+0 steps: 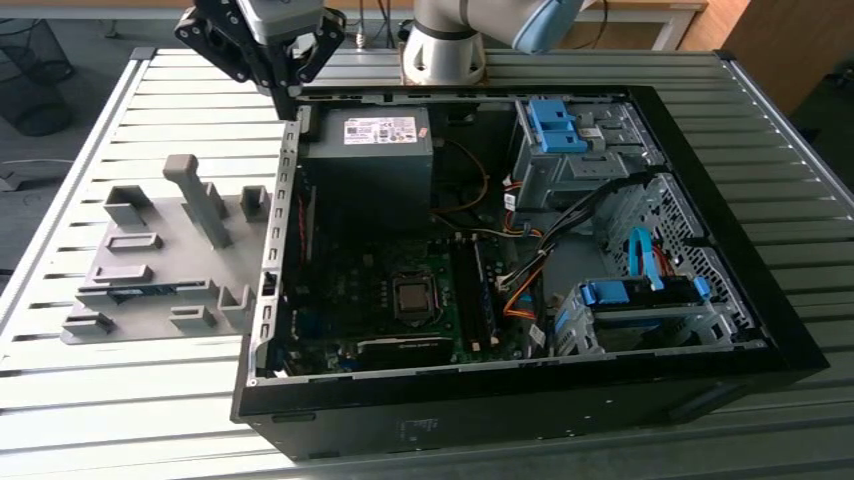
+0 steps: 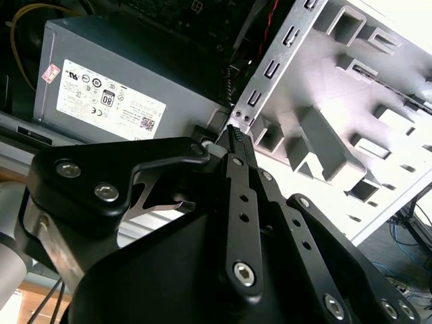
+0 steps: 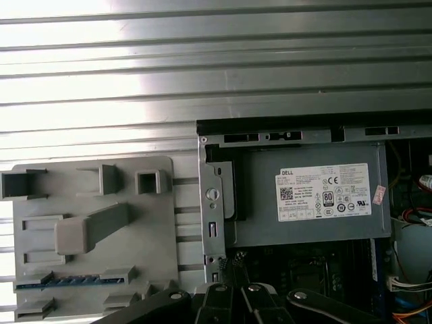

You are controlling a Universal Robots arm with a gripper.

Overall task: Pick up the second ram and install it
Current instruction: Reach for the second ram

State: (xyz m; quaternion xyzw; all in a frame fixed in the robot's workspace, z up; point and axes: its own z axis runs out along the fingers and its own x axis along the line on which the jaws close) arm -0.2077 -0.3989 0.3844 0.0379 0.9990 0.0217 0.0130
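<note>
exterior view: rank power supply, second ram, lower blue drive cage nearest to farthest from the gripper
1. power supply, right beside the gripper, case's far corner
2. second ram, in the grey holder, exterior view's left
3. lower blue drive cage, case's near corner, exterior view's right

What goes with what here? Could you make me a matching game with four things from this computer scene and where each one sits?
Things:
1. second ram
2. gripper
3. power supply
4. blue drive brackets

Places:
A. inside the case, on the exterior view's right
B. in the grey holder outside the case
C. above the case's wall, holding nothing
D. inside the case, bearing a white label

Pairs: 1-B, 2-C, 3-D, 4-A
</note>
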